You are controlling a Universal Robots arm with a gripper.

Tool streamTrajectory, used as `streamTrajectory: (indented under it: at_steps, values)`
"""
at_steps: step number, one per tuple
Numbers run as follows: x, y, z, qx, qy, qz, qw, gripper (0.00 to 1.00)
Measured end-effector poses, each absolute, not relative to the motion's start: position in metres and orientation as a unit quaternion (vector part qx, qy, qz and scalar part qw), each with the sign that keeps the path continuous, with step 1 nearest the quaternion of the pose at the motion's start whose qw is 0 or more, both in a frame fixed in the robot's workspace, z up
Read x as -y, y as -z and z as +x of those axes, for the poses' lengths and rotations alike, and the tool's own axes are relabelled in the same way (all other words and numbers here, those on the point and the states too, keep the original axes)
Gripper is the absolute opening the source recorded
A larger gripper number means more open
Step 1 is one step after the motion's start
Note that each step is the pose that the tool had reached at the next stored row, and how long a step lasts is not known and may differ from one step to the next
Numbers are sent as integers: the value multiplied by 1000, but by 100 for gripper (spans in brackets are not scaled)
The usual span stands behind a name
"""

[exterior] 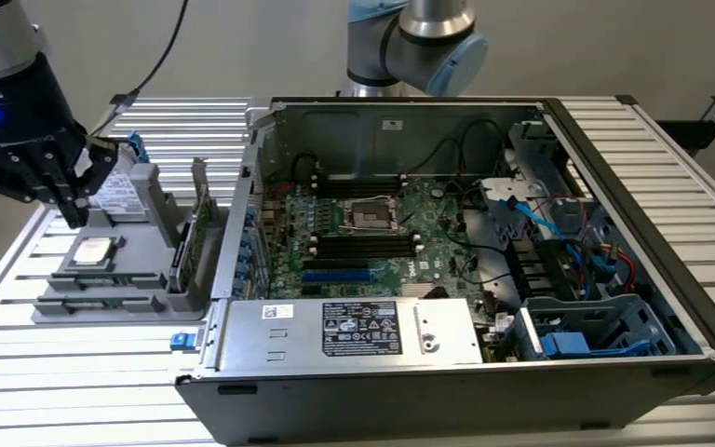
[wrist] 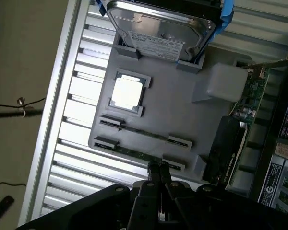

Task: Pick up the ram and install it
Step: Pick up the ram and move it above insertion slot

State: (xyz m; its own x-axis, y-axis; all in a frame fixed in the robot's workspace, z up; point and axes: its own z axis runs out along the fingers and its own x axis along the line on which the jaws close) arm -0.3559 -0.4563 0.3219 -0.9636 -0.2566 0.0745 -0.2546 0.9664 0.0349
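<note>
The gripper [exterior: 78,220] [wrist: 157,168] hangs over the grey parts tray [exterior: 146,244] [wrist: 182,115], at the exterior view's left. Its two fingers are pressed together and carry nothing.

The ram [wrist: 134,153] stands on edge in the tray's outermost pair of slotted holders. In the wrist view the closed fingertips [wrist: 153,167] line up over this stick near one of its end holders. They do not touch it. A second ram stick [wrist: 144,134] stands parallel in the next pair of holders, just beside the first.

The tray also holds:
- a processor [exterior: 94,251] [wrist: 127,92] lying flat in a square recess beside the second stick;
- a hard drive [exterior: 119,196] [wrist: 158,28] propped upright at the far end, with blue rails;
- an expansion card [exterior: 196,237] [wrist: 249,91] standing on edge along the side nearest the computer.

The tray rests on a slatted aluminium table [exterior: 85,372]. Next to it the computer case [exterior: 631,158] lies open on its side. It exposes the motherboard [exterior: 389,270], whose black memory slots [exterior: 364,244] flank the processor socket [exterior: 370,216]. A power supply [exterior: 345,331] occupies the near edge of the case.
</note>
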Motion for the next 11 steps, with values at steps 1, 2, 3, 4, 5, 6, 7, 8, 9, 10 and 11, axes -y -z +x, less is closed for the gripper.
streamTrajectory:
  at_steps: [1,2,3,4,5,6,7,8,9,10,11]
  values:
    - [456,-321,-356,990,12,138,39,10]
    - [456,-320,-356,988,12,147,39,10]
    - [456,-320,-356,987,12,156,39,10]
    - [456,-319,-356,985,13,165,39,10]
    - [456,-318,-356,984,13,174,39,10]
    - [456,-318,-356,982,13,183,39,10]
    - [456,-317,-356,981,13,192,39,10]
    - [456,-316,-356,979,14,201,39,10]
    - [456,-315,-356,977,14,210,39,10]
    - [456,-315,-356,975,15,218,39,10]
    - [456,-314,-356,973,16,227,39,10]
